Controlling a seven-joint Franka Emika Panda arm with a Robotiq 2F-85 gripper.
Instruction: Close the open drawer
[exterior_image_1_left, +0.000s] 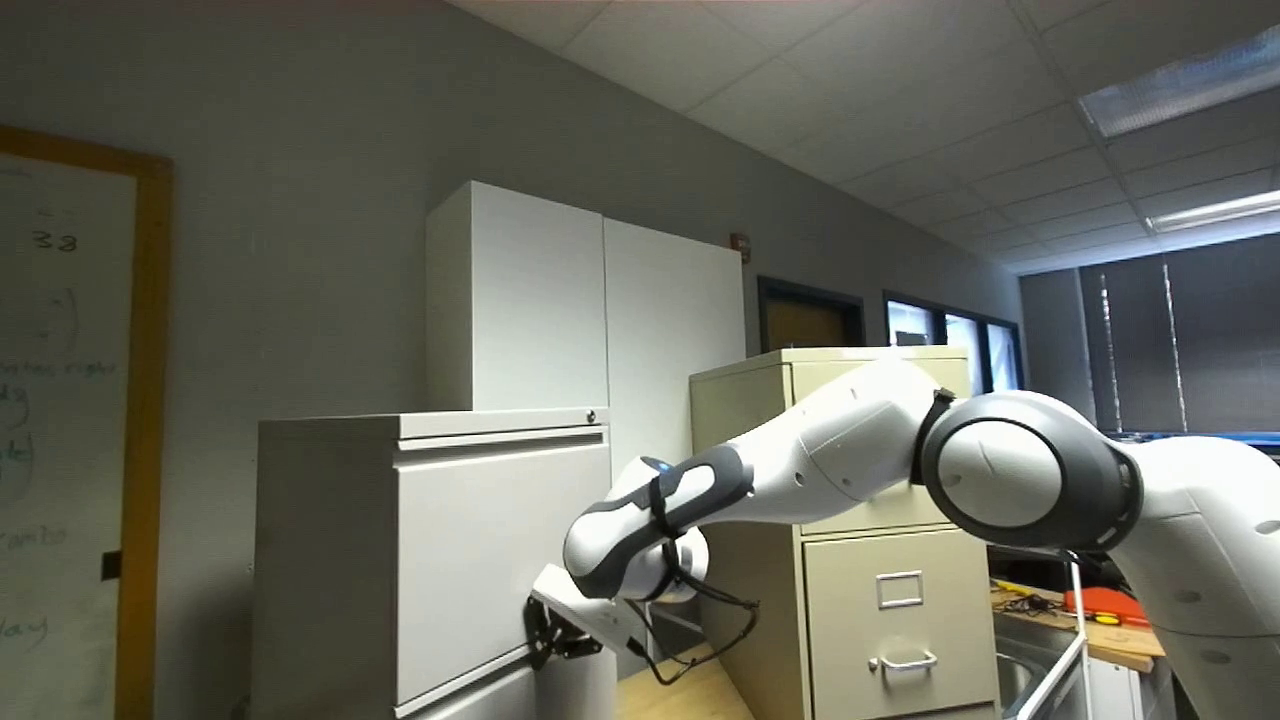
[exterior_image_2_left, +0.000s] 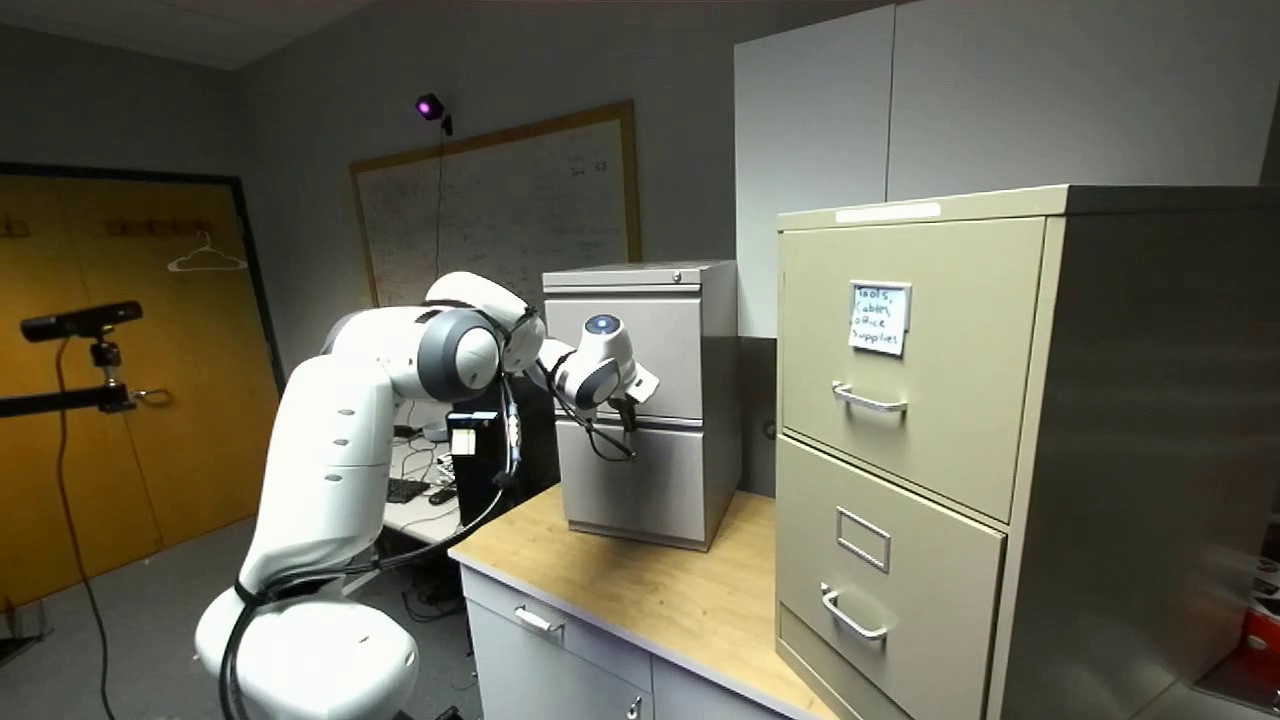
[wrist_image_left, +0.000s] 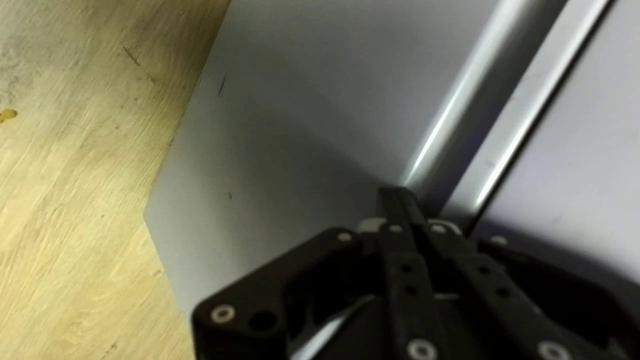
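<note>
At the lower grey file drawer (exterior_image_2_left: 635, 490), Franka arm (exterior_image_2_left: 335, 435) reaches in elbow-bent; Robotiq gripper (wrist_image_left: 401, 200) has fingers pressed together.

The drawer (exterior_image_2_left: 640, 490) is wide and pale grey, with a flat front (wrist_image_left: 300, 100) and a long straight top rim (wrist_image_left: 454, 102). It is the lower one in the grey cabinet (exterior_image_2_left: 724, 400). Its front, which has some small dark marks (wrist_image_left: 222, 85), stands upright and looks almost flush; whether it is completely closed, I cannot tell.
</note>
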